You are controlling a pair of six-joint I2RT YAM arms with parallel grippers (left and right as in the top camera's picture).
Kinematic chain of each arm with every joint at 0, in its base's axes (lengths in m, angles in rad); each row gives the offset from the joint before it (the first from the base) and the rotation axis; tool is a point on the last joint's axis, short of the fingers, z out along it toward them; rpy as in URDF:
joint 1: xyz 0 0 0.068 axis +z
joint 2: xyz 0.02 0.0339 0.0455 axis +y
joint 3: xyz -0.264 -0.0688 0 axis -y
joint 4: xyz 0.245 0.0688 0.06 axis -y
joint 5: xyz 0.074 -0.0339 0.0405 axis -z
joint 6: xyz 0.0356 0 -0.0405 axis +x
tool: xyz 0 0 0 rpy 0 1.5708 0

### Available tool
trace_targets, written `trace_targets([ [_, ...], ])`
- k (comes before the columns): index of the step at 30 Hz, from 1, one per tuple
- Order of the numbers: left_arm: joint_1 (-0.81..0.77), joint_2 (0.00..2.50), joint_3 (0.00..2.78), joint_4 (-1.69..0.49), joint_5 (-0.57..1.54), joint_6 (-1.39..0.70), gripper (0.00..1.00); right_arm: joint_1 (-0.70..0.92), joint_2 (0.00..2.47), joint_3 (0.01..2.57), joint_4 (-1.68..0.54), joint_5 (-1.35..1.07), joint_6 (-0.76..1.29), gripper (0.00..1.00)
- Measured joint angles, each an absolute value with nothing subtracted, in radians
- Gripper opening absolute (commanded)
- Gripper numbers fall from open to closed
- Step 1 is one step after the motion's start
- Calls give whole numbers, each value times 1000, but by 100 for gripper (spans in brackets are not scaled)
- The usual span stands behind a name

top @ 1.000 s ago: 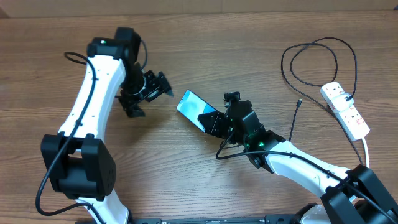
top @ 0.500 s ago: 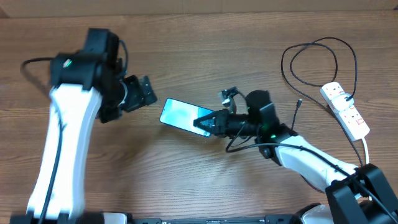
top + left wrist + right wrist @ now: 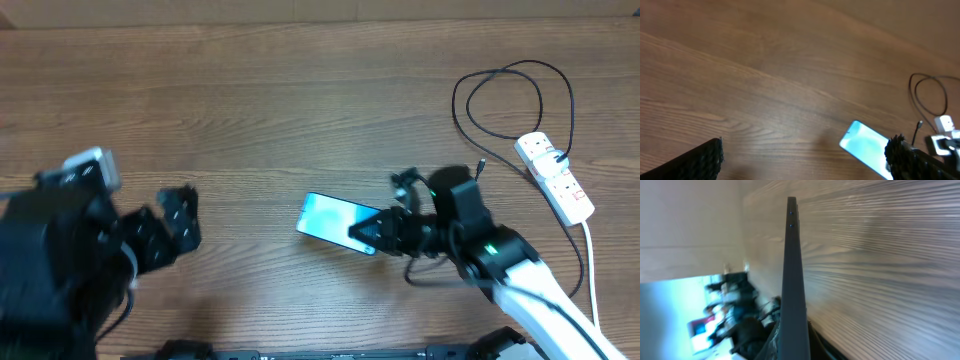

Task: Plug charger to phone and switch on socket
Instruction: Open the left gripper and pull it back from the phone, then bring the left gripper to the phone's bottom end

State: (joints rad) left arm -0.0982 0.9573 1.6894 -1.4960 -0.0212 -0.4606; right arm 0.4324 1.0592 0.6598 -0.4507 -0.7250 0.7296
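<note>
Here the right end effector (image 3: 372,232) is clamped on one short end of the phone (image 3: 325,216), which sits near the middle of the surface (image 3: 300,100) with its lit screen tilted toward the overhead camera. In the right wrist view we see the phone edge-on, so we judge it is gripped across its thin faces and raised off the wood. That would steady it and leave its far end free. We cannot tell which end carries the port.

The left end effector (image 3: 165,228) stands with its fingers wide apart and holds nothing, well to the left of the phone. We read it as free to fetch the plug.

The charger (image 3: 455,100) lies looped at the far right. Its connector tip (image 3: 481,163) rests just behind the right arm, not yet joined to the phone. The socket (image 3: 556,178) lies beyond it, with nothing near its switches.
</note>
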Motion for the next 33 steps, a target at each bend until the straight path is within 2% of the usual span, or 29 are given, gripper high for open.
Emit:
trace_targets([
  [8, -98, 813, 1526, -1496, -35, -507, 97, 432, 744, 660, -653, -530, 748, 4],
  [14, -98, 731, 1347, -1459, -22, -543, 98, 432, 691, 642, -688, -402, 999, 4],
  [18, -98, 670, 1279, -1438, -19, -568, 100, 434, 718, 544, -497, -372, 1218, 4],
  [25, -98, 648, 1211, -1397, -7, -658, 100, 532, 912, 379, 89, -418, 1477, 4],
  [29, -98, 647, 1139, -1324, 36, -692, 100, 621, 1054, 370, 316, -431, 1534, 4],
  [33, -98, 647, 1041, -1216, 135, -750, 100, 679, 1164, 370, 431, -447, 1575, 4],
])
